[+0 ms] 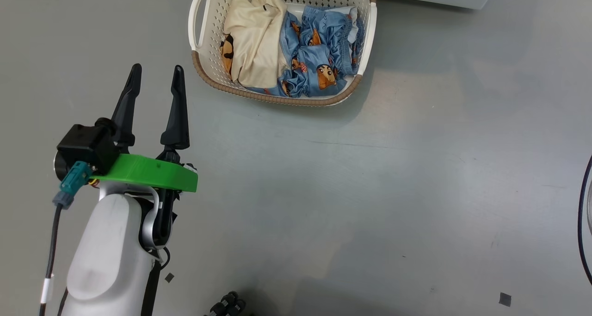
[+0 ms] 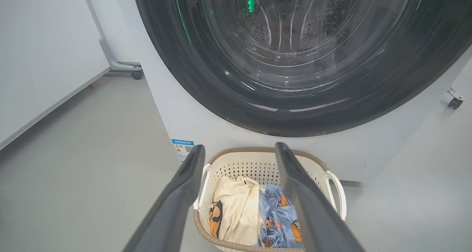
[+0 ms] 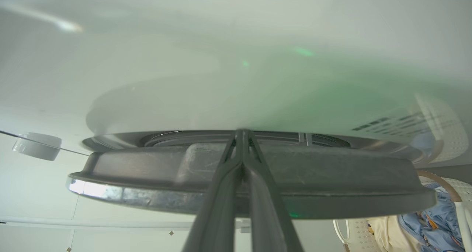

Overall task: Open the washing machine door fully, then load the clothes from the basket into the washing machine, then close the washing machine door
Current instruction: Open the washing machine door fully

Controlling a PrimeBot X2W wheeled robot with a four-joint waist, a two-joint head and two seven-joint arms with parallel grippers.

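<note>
- Standing on the grey floor just in front of the washing machine, the basket holds the clothes. A cream garment with a brown-orange print lies on the robot's left side. Crumpled light blue garments with cartoon prints lie on its right.
- In the left wrist view, the washing machine door lies against the white front and looks shut or close to it; whether it is latched cannot be told. Its glossy black rim rings the clear glass, and the perforated steel drum shows through.
- The left gripper hangs over the floor to the robot's left of the basket, apart from it. Its two dark fingers are spread wide with nothing between them. In its own wrist view they point towards the basket and the lower part of the door.
- The right gripper has its fingers pressed together and carries nothing. The door is seen side-on here, and the fingertips reach across its edge to the seam with the white front. Whether they touch it cannot be told.
- A blue label sticker sits low on the machine's front, just above the basket's handle.
</note>
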